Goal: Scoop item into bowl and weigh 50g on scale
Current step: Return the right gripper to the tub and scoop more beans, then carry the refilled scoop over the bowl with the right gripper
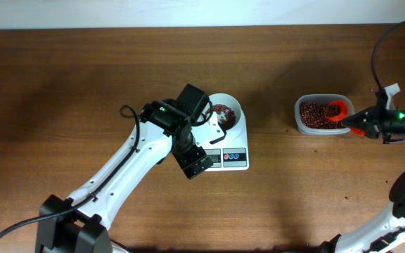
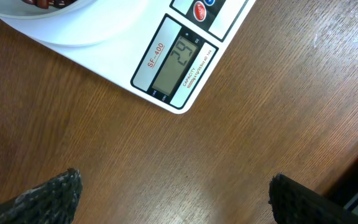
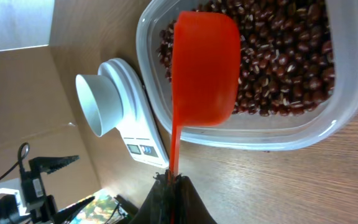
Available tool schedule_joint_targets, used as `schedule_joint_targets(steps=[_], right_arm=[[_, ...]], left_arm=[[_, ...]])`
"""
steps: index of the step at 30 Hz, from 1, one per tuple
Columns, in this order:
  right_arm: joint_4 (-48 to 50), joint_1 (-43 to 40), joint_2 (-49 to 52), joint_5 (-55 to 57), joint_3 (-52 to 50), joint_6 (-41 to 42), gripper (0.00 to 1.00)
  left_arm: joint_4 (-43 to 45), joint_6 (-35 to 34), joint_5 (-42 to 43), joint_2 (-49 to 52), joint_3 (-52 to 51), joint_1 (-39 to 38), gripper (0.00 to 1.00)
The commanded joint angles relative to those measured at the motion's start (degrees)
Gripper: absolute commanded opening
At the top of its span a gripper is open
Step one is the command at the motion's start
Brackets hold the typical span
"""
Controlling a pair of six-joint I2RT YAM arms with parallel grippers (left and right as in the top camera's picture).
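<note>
Left jaws hang over the table [image 1: 62,105] by the display end of the scale [image 1: 236,158]. They are spread wide and hold nothing. The left wrist camera faces the display [image 2: 180,64], which looks to read 29.

Bowl [image 1: 238,105] sits on the scale with a small heap of beans [image 1: 222,111] inside.

Well to the right, the tub [image 1: 301,121] holds the bulk of the beans. Scoop [image 3: 204,68] is over the tub, its cup clear above the beans; cannot tell if it is loaded. Right jaws are clamped on its handle.

Judgement: the step in hand is taking a scoopful, with the reading short of 50. The next move calls for lifting level, carrying left to the bowl and tipping slowly. Doses should get smaller near target.
</note>
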Motion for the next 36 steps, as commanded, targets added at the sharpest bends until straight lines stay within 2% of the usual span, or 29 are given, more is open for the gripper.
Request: schedule_joint_targets(steps=[1,8,16,22,26,33,36], right_arm=[[-1.9,-0.09,-0.04,-5.11,-0.72,-5.75,0.04],[-1.99,2.91,-0.04,-9.33,-0.72,-6.99,0.04],[0.33,19.06,-0.04,-18.36,-0.72,-6.91,0.04],[4.76,30.71,-0.04,-19.28,-0.72,-6.54,0.04],[9.75,35.15,-0.04,-19.26,-0.72,-6.51,0.04],[11.5,36.72,-0.09,-13.94,0.31,-3.48,0.04],[11.3,40.22,-0.09,-4.24,5.16,-0.22,0.04]], left_arm=[[-0.04,0.52,-0.22,0.5,-0.37,0.37,0.99],[-0.04,0.52,-0.22,0.5,-0.37,0.37,0.99],[-0.04,0.52,-0.22,0.5,-0.37,0.37,0.99],[-0.04,0.52,-0.22,0.5,-0.37,0.37,0.99],[-0.04,0.52,-0.22,0.5,-0.37,0.37,0.99],[-0.04,0.52,-0.22,0.5,-0.37,0.37,0.99],[-0.04,0.52,-0.22,0.5,-0.37,0.37,0.99]])
